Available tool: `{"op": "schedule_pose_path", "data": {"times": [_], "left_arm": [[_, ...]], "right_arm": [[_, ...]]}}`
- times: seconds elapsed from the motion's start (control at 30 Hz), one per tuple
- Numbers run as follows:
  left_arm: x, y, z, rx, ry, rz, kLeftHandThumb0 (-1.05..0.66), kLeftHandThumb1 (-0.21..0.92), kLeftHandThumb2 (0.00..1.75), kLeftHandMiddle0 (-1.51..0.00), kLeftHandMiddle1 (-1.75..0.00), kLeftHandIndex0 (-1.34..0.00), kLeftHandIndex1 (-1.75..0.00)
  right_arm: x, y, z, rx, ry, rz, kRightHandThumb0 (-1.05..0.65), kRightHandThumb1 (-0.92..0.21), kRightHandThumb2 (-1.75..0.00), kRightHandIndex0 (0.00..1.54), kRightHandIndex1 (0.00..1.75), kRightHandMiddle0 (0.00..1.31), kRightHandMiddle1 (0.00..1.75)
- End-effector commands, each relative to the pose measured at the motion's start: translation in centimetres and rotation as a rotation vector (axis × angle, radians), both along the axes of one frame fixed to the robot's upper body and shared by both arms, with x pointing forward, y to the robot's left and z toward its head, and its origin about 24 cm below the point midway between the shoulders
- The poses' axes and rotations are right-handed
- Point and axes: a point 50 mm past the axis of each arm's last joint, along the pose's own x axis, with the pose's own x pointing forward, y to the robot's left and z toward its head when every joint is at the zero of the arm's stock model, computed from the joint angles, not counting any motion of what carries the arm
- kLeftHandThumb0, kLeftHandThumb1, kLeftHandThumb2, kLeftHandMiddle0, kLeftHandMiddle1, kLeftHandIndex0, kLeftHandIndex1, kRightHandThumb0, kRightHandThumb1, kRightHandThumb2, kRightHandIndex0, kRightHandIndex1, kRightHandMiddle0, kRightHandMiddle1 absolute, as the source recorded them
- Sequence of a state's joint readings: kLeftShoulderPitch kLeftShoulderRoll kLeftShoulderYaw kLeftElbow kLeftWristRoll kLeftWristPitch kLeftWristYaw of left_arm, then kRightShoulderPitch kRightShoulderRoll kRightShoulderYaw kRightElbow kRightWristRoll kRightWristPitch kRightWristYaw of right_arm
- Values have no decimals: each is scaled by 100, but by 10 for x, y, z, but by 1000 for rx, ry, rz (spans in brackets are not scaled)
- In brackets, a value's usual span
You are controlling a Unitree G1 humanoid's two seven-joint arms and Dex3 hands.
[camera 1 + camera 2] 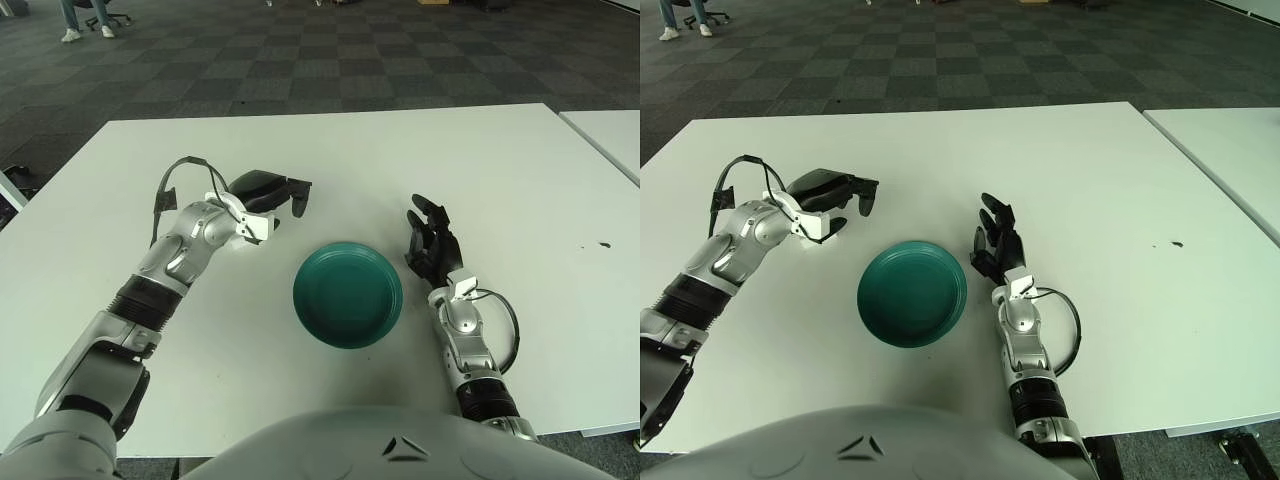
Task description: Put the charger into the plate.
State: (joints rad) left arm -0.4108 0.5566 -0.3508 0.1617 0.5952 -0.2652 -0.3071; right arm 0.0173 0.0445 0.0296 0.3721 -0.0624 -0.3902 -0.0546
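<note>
A round teal plate sits on the white table, near the front and middle. My left hand shows behind and left of the plate, a short way from its rim; its dark shell hides whatever lies under it. No charger shows plainly in either view. The white block at that wrist looks like part of the arm. My right hand shows just right of the plate, fingers spread and holding nothing.
A second white table stands at the far right across a narrow gap. A small dark speck marks the table on the right. Dark checkered floor lies beyond the far edge.
</note>
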Motion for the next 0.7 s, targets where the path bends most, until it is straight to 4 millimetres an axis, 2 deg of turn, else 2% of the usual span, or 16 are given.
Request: {"op": "schedule_pose_path", "data": {"times": [0.0,0.07,0.13,0.17,0.2,0.23,0.27,0.3,0.33,0.43,0.47,0.57,0.6,0.67], "left_arm": [[0,9,2,26,-3,31,0,21,141,-61,-175,-57,-166],[1,10,3,48,-5,36,0,27,136,-60,-175,-50,-167],[2,11,4,70,-3,43,0,50,107,-40,-173,-38,-169],[2,12,4,79,-1,47,-8,57,97,-32,-161,-37,-168],[2,12,4,84,0,50,-18,69,76,-23,-138,-37,-164],[3,13,4,90,1,56,-25,77,61,-18,-123,-36,-162],[3,15,4,97,1,67,-35,79,55,-16,-113,-30,-157],[3,16,4,102,0,75,-55,84,45,-15,-87,-20,-142],[3,18,4,106,-1,85,-67,87,38,-17,-66,-14,-132],[2,22,4,111,-4,103,-85,90,32,-21,-30,-6,-117],[2,24,3,116,-6,113,-89,91,32,-20,-26,-5,-114],[2,26,2,146,-5,133,-101,92,34,-10,-9,-1,-68],[3,30,2,168,-3,143,-101,92,35,-8,-7,-1,-62],[4,35,0,199,2,157,-103,92,38,-3,-3,0,-35]], "right_arm": [[-48,4,-64,24,365,-13,-68,-92,-88,31,1,0,66],[-48,4,-64,23,365,-15,-68,-92,-88,31,1,0,66],[-48,4,-64,24,365,-15,-68,-92,-88,31,1,0,65],[-48,4,-64,24,364,-15,-68,-92,-88,31,1,0,65],[-48,4,-64,24,364,-15,-68,-92,-88,31,1,0,65],[-48,4,-64,24,364,-15,-68,-92,-88,31,1,0,65],[-48,4,-64,24,363,-15,-68,-92,-88,32,1,0,65],[-48,4,-64,23,363,-14,-68,-92,-88,32,1,0,65],[-48,4,-64,23,363,-14,-68,-92,-88,32,1,0,65],[-48,4,-64,22,362,-14,-68,-92,-88,32,1,0,66],[-48,4,-64,22,362,-14,-69,-92,-88,32,1,0,66],[-48,4,-64,22,364,-14,-69,-92,-88,32,1,0,66],[-48,4,-64,22,363,-14,-69,-92,-89,32,1,0,66],[-48,5,-64,21,362,-13,-68,-92,-89,32,1,0,66]]}}
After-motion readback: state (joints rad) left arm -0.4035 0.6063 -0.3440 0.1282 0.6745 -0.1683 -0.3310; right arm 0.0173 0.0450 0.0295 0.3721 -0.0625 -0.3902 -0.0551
